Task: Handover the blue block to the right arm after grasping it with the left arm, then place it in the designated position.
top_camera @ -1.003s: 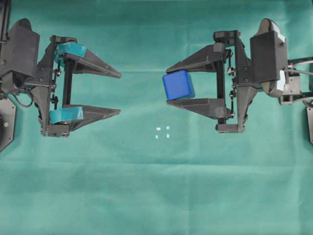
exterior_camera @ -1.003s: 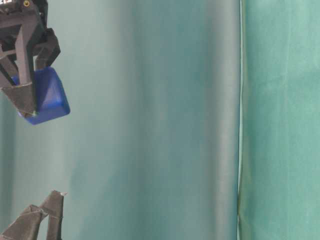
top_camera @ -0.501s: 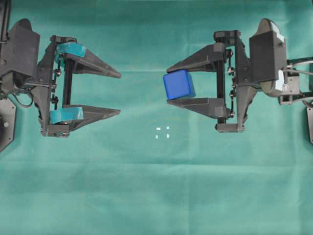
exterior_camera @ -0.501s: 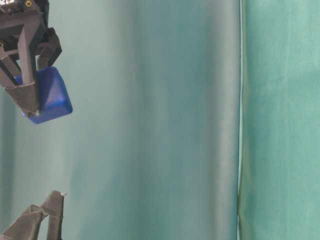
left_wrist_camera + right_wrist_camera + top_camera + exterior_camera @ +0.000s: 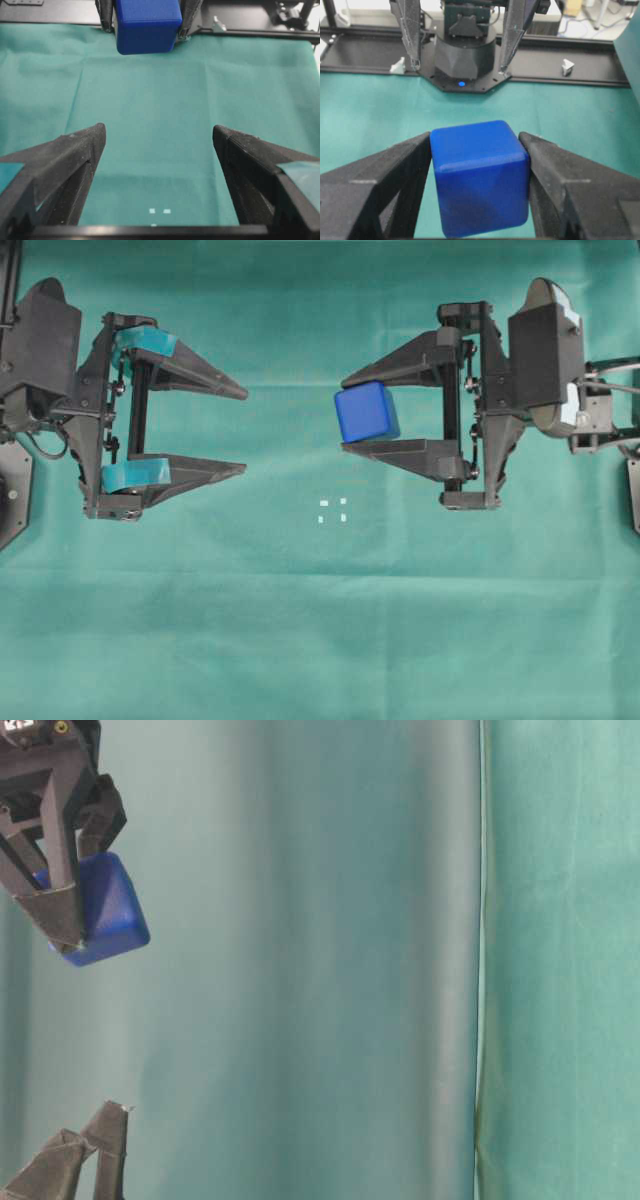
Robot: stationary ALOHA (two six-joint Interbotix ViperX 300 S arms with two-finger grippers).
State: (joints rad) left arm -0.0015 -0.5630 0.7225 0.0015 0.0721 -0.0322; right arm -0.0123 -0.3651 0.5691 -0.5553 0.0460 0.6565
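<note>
The blue block (image 5: 366, 412) hangs above the cloth, clamped between the tips of my right gripper (image 5: 343, 413), which is shut on it. In the right wrist view the blue block (image 5: 479, 175) fills the gap between both black fingers. It also shows at table level as the blue block (image 5: 108, 912), and in the left wrist view as the blue block (image 5: 147, 24) at the top. My left gripper (image 5: 245, 431), with teal pads, stands wide open and empty at the left. The designated position (image 5: 333, 510), small white marks, lies on the cloth below and left of the block.
Green cloth (image 5: 320, 640) covers the whole table. The arm bases and a black frame rail (image 5: 570, 75) stand at the far edges. At table level a fold line (image 5: 480, 960) runs down the cloth at the right.
The right gripper with the blue block has drifted very slightly; the block's tilt shifts a little in the table-level view. The left gripper has not moved.
</note>
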